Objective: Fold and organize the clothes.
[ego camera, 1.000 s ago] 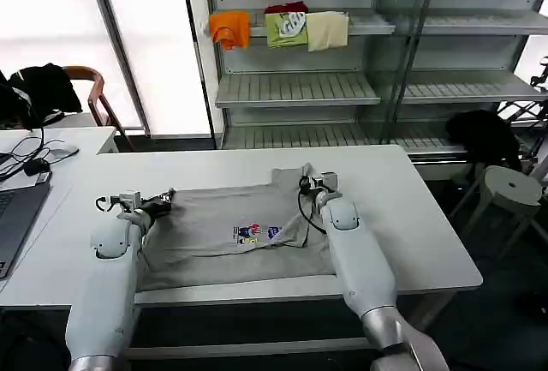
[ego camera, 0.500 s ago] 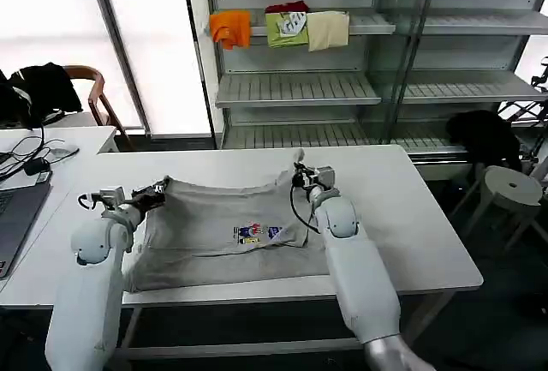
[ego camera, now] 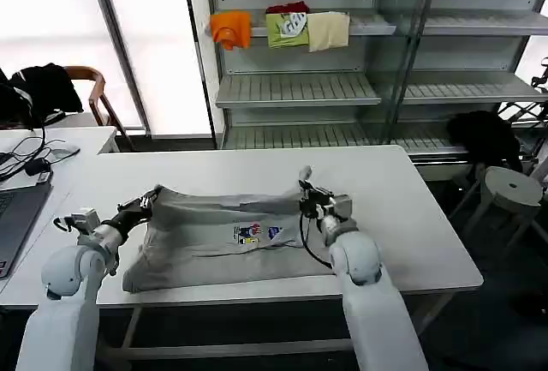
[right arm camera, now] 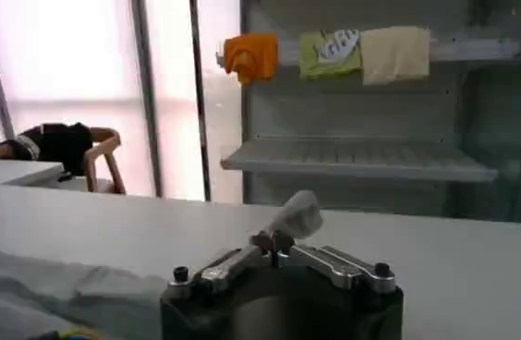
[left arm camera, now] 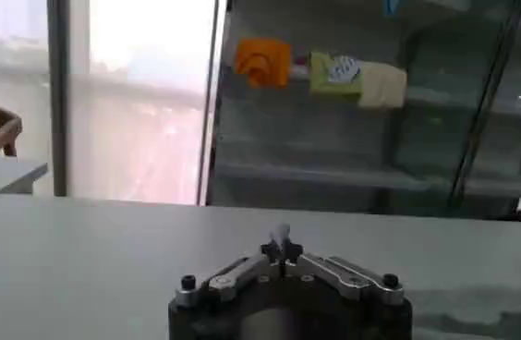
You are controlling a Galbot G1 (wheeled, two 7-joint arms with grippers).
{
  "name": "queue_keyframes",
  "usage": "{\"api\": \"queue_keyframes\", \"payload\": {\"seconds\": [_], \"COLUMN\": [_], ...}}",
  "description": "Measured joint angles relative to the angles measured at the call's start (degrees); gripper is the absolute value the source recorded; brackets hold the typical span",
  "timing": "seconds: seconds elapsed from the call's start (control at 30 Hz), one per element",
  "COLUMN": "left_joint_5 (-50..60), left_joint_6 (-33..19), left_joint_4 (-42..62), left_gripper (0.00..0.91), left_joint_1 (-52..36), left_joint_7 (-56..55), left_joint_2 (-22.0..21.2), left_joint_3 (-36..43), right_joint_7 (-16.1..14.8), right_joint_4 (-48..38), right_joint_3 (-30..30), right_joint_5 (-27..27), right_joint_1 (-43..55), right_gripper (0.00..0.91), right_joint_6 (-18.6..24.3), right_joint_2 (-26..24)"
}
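Far edge lifted, the grey shirt (ego camera: 224,236) lies lengthwise left-right, left pincer (ego camera: 142,206) and right pincer (ego camera: 306,199) clamping its far corners.

We count one grey shirt (ego camera: 224,238) on one white table (ego camera: 411,217), with two grippers on it: left gripper (ego camera: 152,197) and right gripper (ego camera: 302,189). Up on the shelf (ego camera: 368,24) there are four folded items: one orange (ego camera: 231,28), one dark red, one green (ego camera: 287,26), one cream (ego camera: 328,30). One wooden chair (ego camera: 94,88), one stool (ego camera: 512,189).
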Motion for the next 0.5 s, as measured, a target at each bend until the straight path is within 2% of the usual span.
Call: {"api": "queue_keyframes", "payload": {"seconds": [0.27, 0.5], "left_joint_5": [-4.0, -5.2], "left_joint_6": [-1.8, -3.0], "left_joint_4": [-1.2, -2.6], "left_gripper": [0.01, 0.01], "left_joint_1": [4.8, 8.2], "left_joint_7": [2.5, 4.3], "left_joint_2": [0.8, 1.6], "left_joint_3": [-1.3, -2.5], "right_joint_7": [-0.6, -1.1], "right_joint_4": [6.3, 8.6], "right_joint_3": [1.3, 2.0], "right_joint_5": [-0.2, -1.1], "right_joint_1": [-7.1, -11.5], "right_gripper": [0.0, 0.0], "right_joint_6": [-0.3, 0.0], "right_joint_2": [-1.2, -1.2]}}
